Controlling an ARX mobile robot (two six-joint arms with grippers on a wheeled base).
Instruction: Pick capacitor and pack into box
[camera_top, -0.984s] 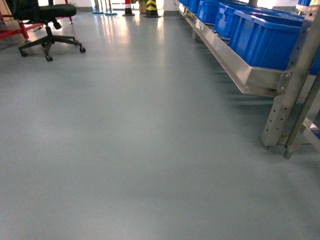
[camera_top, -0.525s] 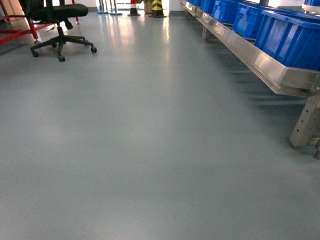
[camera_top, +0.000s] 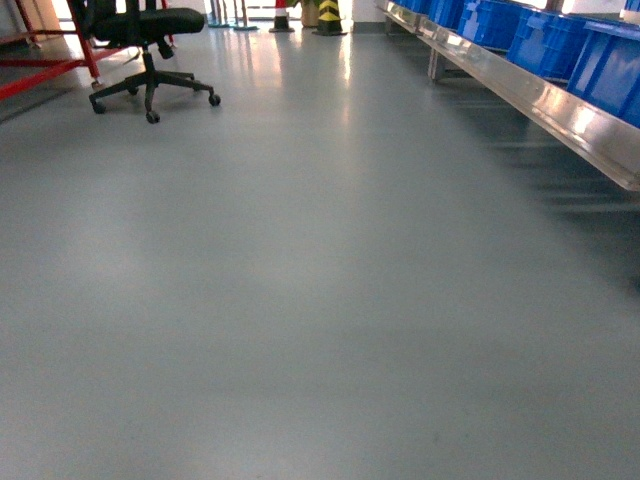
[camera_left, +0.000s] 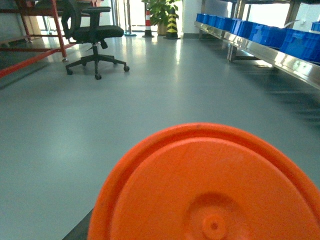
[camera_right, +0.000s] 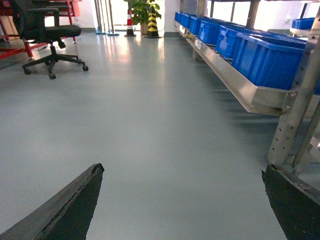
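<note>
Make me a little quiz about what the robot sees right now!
1. True or false: the office chair stands at the upper left of the head view.
2. What colour are the bins on the metal rack? A red, B blue, C green.
3. Fill in the gap: in the right wrist view the fingers of the right gripper stand far apart with only floor between them, so the gripper is ____.

Key: 1 true; 2 B; 3 open.
</note>
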